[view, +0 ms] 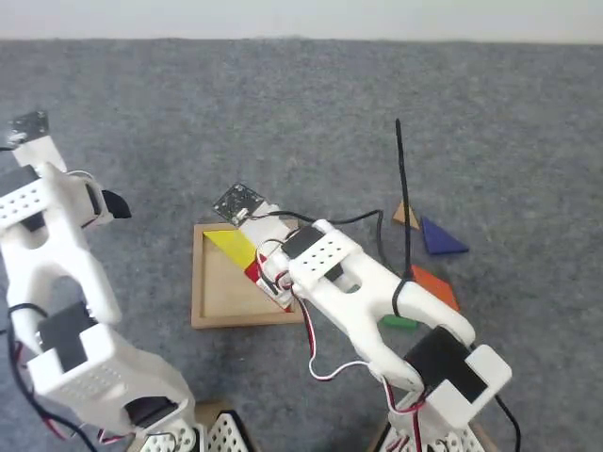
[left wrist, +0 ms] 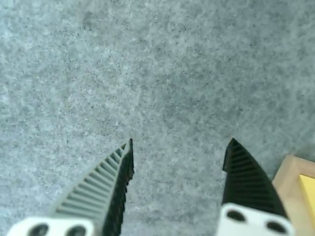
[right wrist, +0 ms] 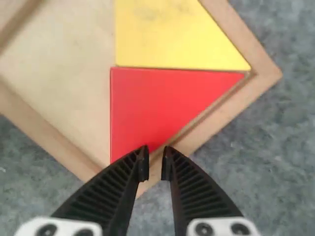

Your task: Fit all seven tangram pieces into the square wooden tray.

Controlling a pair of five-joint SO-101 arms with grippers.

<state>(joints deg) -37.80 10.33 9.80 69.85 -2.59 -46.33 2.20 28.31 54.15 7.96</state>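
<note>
The square wooden tray [view: 203,306] lies at the table's middle. A yellow triangle [right wrist: 172,34] and a red triangle [right wrist: 152,105] lie flat in it, sharing an edge in one corner. My right gripper [right wrist: 155,160] hangs just above the red triangle's edge by the tray rim [right wrist: 231,110], its jaws nearly together and holding nothing. In the high view the right arm [view: 325,259] covers that side of the tray. My left gripper [left wrist: 179,147] is open over bare carpet, to the left of the tray, whose corner [left wrist: 290,172] is beside it.
Loose pieces lie on the carpet right of the tray: a small tan triangle [view: 405,215], a blue triangle [view: 439,237], an orange piece [view: 435,284] and a green piece [view: 399,322] partly under the right arm. A black cable [view: 403,198] runs past them.
</note>
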